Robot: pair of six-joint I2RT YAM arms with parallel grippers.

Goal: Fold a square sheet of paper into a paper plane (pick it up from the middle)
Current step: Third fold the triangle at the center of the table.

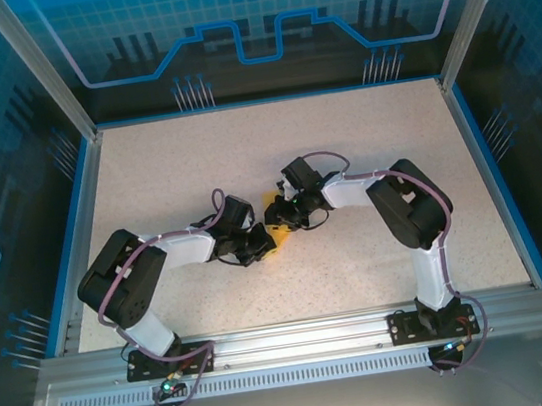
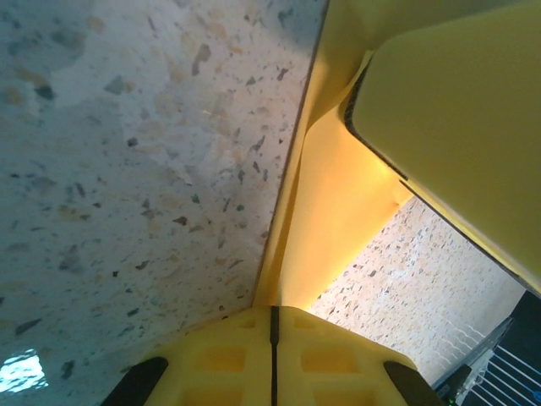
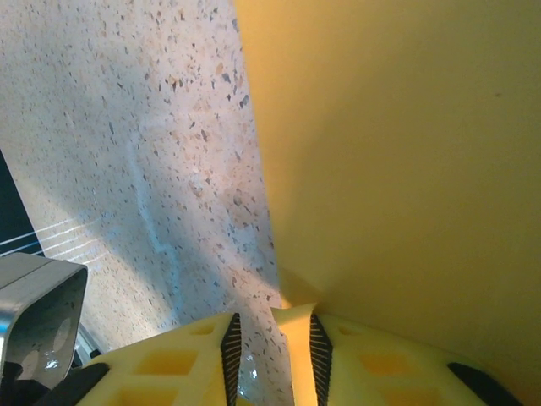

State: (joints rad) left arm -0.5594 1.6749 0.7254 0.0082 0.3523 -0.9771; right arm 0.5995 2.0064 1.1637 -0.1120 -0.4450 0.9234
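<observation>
The orange-yellow sheet of paper [image 1: 273,225] lies mid-table between both grippers, which hide its outline, so I cannot tell whether it has the paper plane shape. My left gripper [image 1: 257,244] is shut on it. In the left wrist view, the creased paper [image 2: 330,220] rises out of the seam of the left gripper [image 2: 273,309]. My right gripper [image 1: 283,213] meets it from the right. In the right wrist view, the right gripper [image 3: 270,320] has its jaws apart. A paper [image 3: 397,152] edge rests against the right pad, with bare table showing beside the left pad.
The speckled tabletop [image 1: 342,132] lies all around, bounded by a blue rim [image 1: 494,172] and clear walls. A yellow finger of the right gripper [image 2: 456,110] looms close over the paper in the left wrist view. Both arms bend inward towards the centre.
</observation>
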